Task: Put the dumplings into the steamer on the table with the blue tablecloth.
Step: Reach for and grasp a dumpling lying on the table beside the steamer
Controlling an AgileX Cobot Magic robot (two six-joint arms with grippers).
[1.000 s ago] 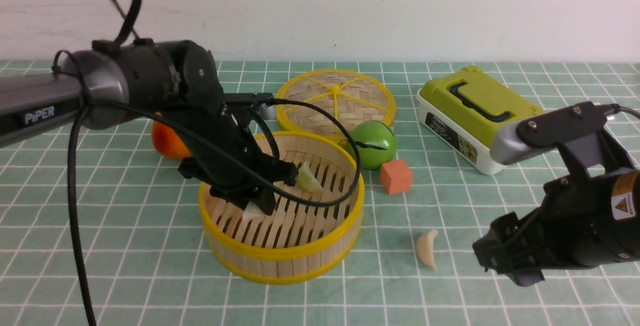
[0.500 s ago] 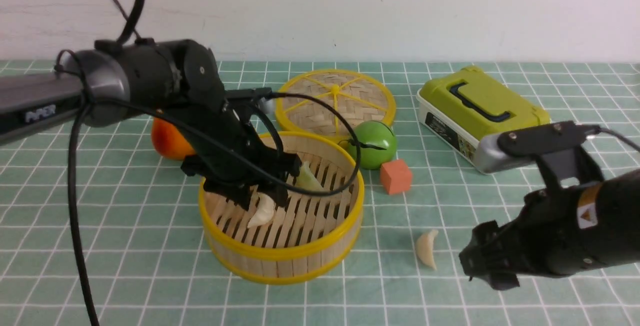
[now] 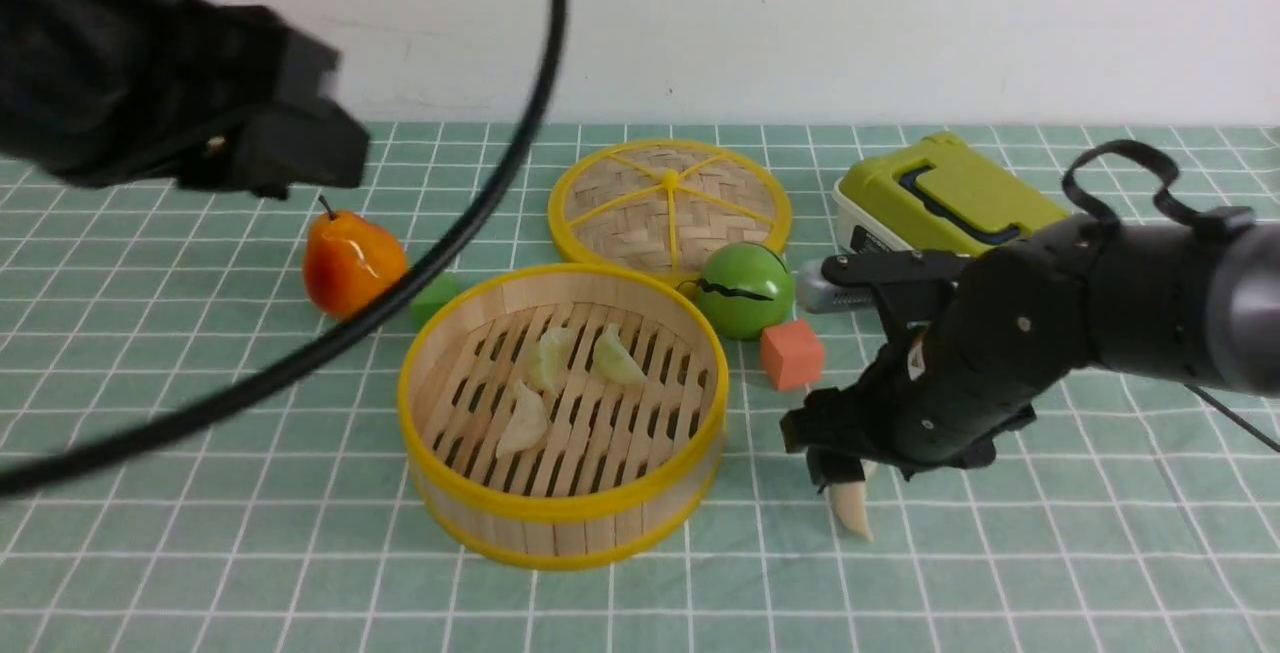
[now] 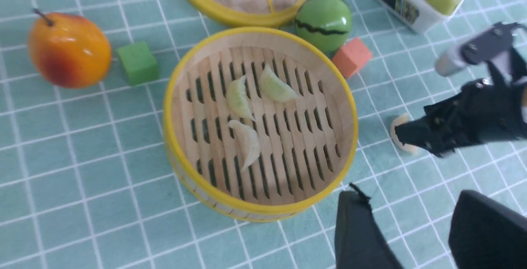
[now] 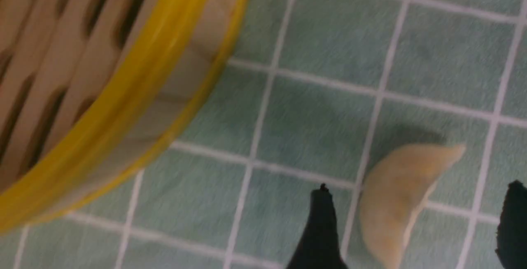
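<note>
Teal gridded tablecloth (image 3: 200, 553) bears the steamer (image 3: 560, 523) holding three dumplings (image 3: 523, 420). Beside the steamer, the fourth dumpling (image 5: 395, 195) lies between the spread jaws of the right gripper (image 5: 416, 236), positioned for grasping. The left gripper (image 4: 411, 211) hangs parted and empty.

Count of dumplings (image 3: 525, 421): 4, comprising 2 pale green and 2 whitish-cream units. Of these, 3 lie inside the steamer (image 3: 562, 508) (2 green, 1 cream) and 1 cream unit lies on the tabletop (image 3: 200, 493) outside it. The steamer count is 1. There is 1 woven disc (image 3: 668, 203) with yellow spokes. There are 2 cubes: 1 green cube (image 3: 432, 298) and 1 orange cube (image 3: 792, 354). There are 2 fruit-shaped items: 1 orange pear (image 3: 352, 263) and 1 green ball (image 3: 745, 290) marked with a dark wavy line. There is 1 box (image 3: 940, 198) with a green lid and a white base.
</note>
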